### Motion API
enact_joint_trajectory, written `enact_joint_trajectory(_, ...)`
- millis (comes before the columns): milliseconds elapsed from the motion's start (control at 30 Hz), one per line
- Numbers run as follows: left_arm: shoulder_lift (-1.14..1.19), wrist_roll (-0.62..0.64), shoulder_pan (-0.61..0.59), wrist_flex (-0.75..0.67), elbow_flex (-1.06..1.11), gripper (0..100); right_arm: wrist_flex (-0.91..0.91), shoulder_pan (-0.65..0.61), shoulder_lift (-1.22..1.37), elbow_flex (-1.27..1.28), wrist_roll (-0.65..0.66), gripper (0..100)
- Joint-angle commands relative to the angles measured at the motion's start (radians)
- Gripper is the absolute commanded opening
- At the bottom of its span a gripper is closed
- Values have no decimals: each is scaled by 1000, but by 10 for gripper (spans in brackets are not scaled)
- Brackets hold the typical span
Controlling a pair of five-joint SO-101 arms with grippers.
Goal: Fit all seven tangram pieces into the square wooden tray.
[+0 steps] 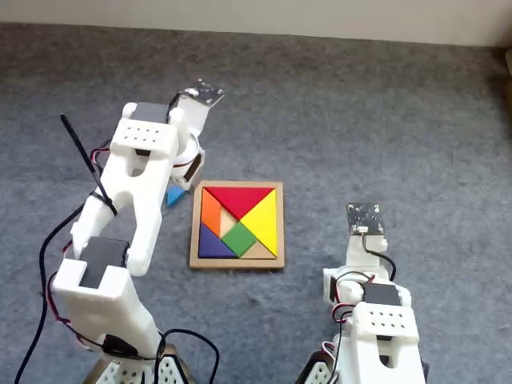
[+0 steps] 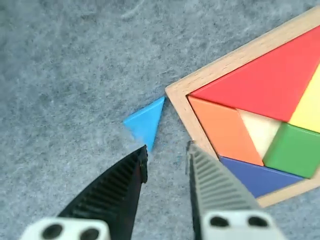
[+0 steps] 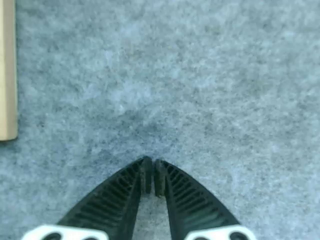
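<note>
Wooden tray [image 1: 236,264] looks nearly full, with its coloured pieces [image 1: 260,220] seated flat. The small blue triangle [image 2: 146,122] lies on the grey carpet [image 1: 360,120] just outside one tray corner, so by my reckoning at least that piece is left to fit. The left gripper [image 2: 167,149] hovers just beside the triangle's near point, jaws apart and holding nothing, while the right gripper [image 3: 151,167] sits pressed together, well away from it.

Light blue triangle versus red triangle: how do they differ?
The light blue triangle lies on the carpet beside a corner of the tray; the red triangle sits inside the tray. The light blue triangle is much smaller than the red triangle. Both lie flat.
</note>
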Motion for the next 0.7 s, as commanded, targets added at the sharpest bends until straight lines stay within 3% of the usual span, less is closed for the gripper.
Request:
enact_joint_trajectory(0,19,-6,-62,-5,-16,244,-33,4,-2,21,11,36)
enact_joint_trajectory(233,166,-115,-85,-117,-18,247,-33,4,-2,21,11,36)
enact_joint_trajectory(667,214,-118,-91,-221,-19,245,-33,4,-2,21,11,36)
